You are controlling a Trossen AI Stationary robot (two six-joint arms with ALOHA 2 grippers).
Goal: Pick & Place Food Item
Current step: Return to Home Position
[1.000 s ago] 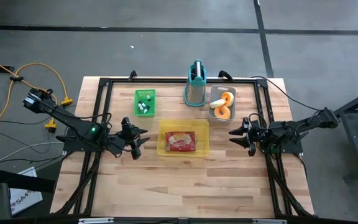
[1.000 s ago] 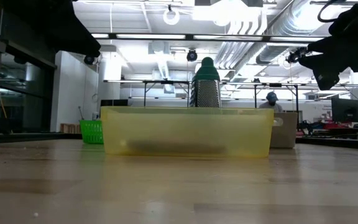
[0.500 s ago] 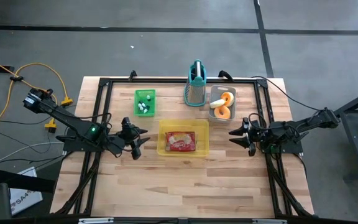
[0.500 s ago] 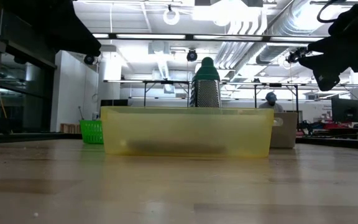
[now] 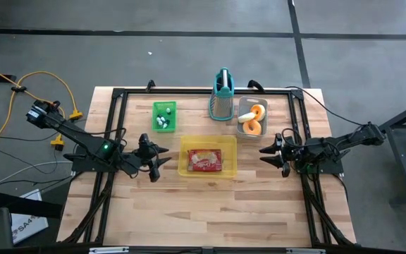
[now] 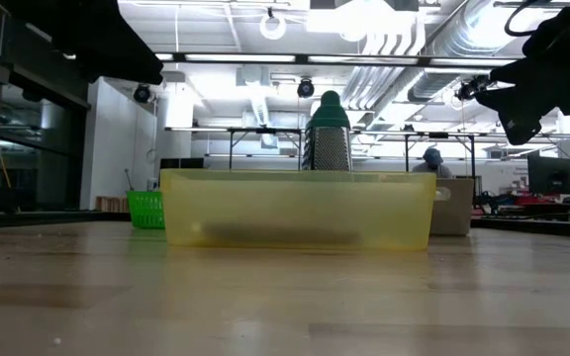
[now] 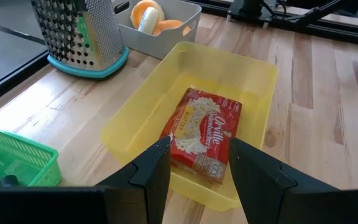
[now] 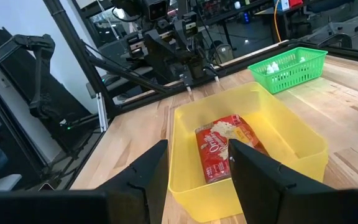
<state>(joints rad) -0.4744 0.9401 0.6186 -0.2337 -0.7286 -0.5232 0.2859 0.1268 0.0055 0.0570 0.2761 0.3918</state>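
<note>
Little has moved over the last second. In the low view the dark bulk of the left arm reaches a touch further in along the upper edge, and everything on the tabletop lies where it did.

We see the left gripper at 9 o'clock of the yellow bin. Its fingers are spread apart and hold nothing. The right gripper sits at 3 o'clock of that bin, its fingers likewise parted and empty. The yellow bin lies squarely between the two grippers, with a red popcorn packet flat on its floor.

The donuts are inside the gray bin, an orange one and a white one among them. That bin sits at 1 o'clock of the yellow bin and 11 o'clock of the right gripper. Just beside it, at 9 o'clock, a metal grater with a teal handle stands upright. A green basket holding small white pieces sits at 11 o'clock of the yellow bin.

At table height the yellow bin blocks most of what lies behind it. Only the grater's upper part and the ends of the green basket and gray bin show past it.
</note>
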